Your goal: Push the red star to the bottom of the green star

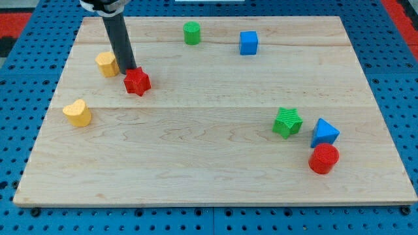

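Bright blocks on pale wood

The board (196, 143) was light, grained wood on a blue pegboard (26, 72). The stars were red (137, 81) and green (287, 123); the cylinders green (191, 32) and red (324, 158); a cube (249, 43) and triangle (324, 133) blue; two blocks yellow (106, 64) (78, 113). The rod (119, 39) was black.

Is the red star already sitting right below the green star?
No, the red star lies far off toward the view's left, beside my tip, while the green star sits at the view's right.
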